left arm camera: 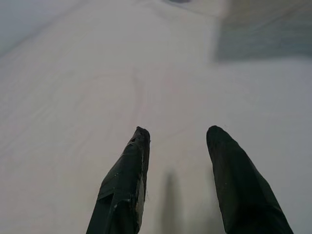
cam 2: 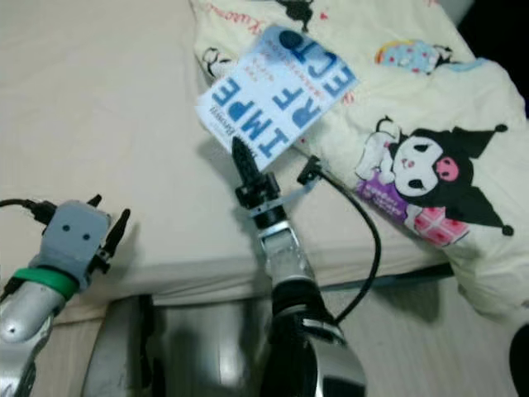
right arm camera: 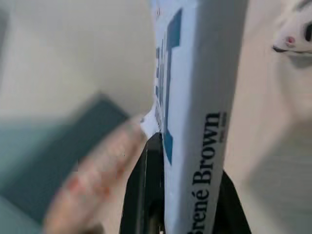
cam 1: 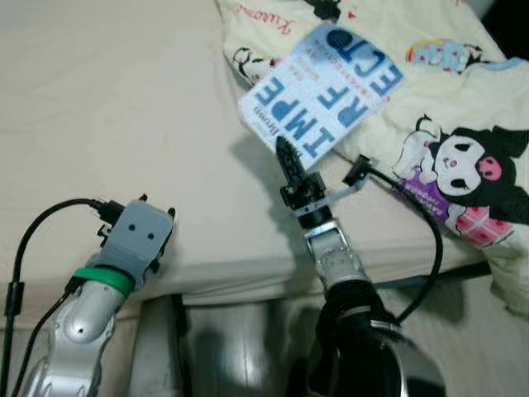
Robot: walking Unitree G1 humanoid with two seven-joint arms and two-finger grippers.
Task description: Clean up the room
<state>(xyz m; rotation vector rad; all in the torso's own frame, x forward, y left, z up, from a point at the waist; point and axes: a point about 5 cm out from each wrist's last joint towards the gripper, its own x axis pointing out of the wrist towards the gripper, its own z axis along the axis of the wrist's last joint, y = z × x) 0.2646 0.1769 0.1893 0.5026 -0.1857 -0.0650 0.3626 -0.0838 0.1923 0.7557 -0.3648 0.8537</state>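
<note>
My left end effector [cam 1: 159,213] is hovering low over the near edge of the bed [cam 1: 124,124], its two black fingers [left arm camera: 127,170] spread apart with nothing between them and only the pale sheet lying ahead. Moving right, my right end effector [cam 1: 285,157] is reaching up over the mattress and pinching a white book [cam 1: 318,87] with big blue lettering by its lower corner; in the wrist view the fingers are sitting on either side of the spine, so I am gripping it firmly and lifting it clear of the bedding, tilted. Further right, a cream blanket [cam 1: 463,141] printed with cartoon characters is lying rumpled across the far right side of the bed and spilling over its edge. I am judging the tidying as only partly along: the book is in hand but not yet put anywhere, and the blanket is looking unfolded. The bed itself is wearing a plain beige sheet, smooth and bare on its left half. Below its near edge, a shiny surface is showing between my two arms, and I cannot tell what it is.
</note>
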